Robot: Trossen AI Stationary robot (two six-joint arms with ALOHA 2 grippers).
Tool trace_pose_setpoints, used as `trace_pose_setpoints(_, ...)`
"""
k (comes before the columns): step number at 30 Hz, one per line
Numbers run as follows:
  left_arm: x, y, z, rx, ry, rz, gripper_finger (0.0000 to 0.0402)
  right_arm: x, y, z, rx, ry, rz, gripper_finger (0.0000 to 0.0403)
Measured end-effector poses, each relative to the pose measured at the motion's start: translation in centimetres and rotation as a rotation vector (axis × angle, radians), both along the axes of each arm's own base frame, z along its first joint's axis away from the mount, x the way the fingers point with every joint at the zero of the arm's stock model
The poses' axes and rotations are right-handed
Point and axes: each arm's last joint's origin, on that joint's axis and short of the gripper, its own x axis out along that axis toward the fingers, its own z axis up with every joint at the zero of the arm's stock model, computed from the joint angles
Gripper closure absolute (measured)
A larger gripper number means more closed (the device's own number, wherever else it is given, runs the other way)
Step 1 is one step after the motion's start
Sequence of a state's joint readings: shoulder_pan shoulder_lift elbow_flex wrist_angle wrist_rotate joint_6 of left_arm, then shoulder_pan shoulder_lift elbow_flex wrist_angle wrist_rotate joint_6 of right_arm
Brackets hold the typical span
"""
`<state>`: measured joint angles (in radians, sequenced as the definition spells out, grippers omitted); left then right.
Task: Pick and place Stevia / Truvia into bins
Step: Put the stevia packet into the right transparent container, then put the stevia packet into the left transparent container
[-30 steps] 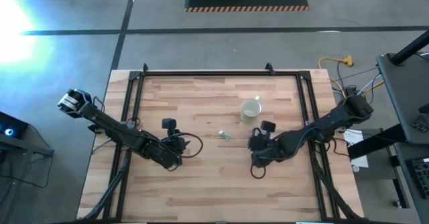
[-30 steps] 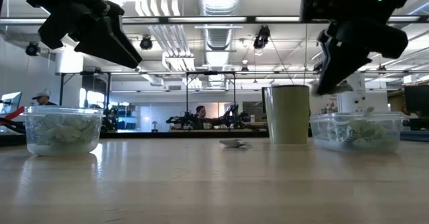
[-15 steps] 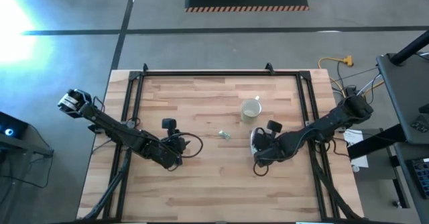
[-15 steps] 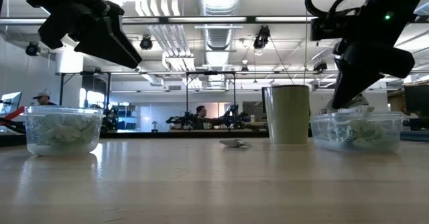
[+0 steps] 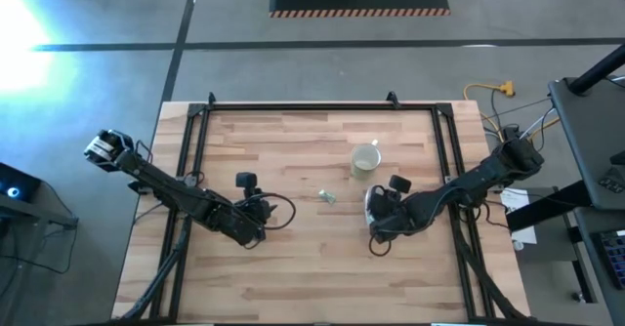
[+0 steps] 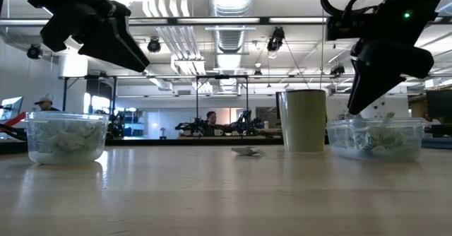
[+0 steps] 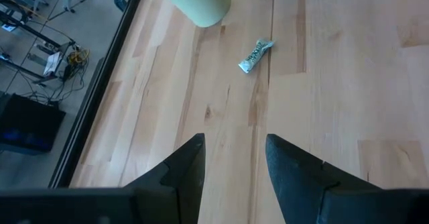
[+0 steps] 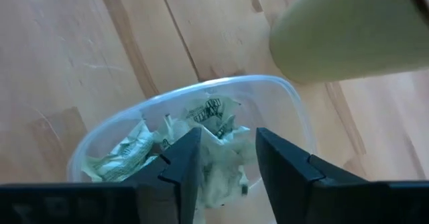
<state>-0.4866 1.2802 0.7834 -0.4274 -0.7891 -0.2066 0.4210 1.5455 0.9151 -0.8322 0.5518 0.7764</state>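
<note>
The right gripper (image 8: 224, 158) hangs with fingers parted and empty over the rounded-rectangular bin (image 8: 127, 127), which its wrist view shows full of crumpled Stevia packets (image 8: 208, 117) just beside the cream mug (image 6: 304, 119). The left gripper (image 7: 231, 163), also spread and empty, looks toward one stray packet (image 7: 255, 55) lying on the wooden table (image 5: 293, 258) near the mug. Only the low view shows the round bin (image 6: 65, 137), well apart from the mug.

No lettering reads clearly anywhere around me; print on the packets (image 8: 213, 113) in my rectangular bin (image 8: 295, 110) stays illegible.
</note>
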Motion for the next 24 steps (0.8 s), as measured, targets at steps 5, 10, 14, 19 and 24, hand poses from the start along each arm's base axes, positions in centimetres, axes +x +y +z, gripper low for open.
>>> trace_pose_setpoints(5,0.0,0.0,0.0,0.0,0.0,0.0,0.0261,0.5,0.2,0.8,0.007,-0.019,0.02,0.0264)
trace_pose_setpoints(10,0.0,0.0,0.0,-0.003,-0.006,0.0,0.0261,1.2,0.5,1.8,0.013,-0.047,0.043,0.0273)
trace_pose_setpoints(14,0.8,-0.2,0.0,-0.011,-0.072,-0.02,0.0261,1.5,0.7,2.0,0.016,-0.065,0.064,0.0282)
trace_pose_setpoints(19,2.9,-0.5,-1.2,0.083,-0.145,-0.141,0.0261,1.7,0.8,2.0,0.014,-0.07,0.084,0.0291)
trace_pose_setpoints(24,5.4,0.9,-2.5,0.107,-0.106,-0.155,0.0261,1.8,0.8,1.9,0.015,-0.068,0.084,0.0299)
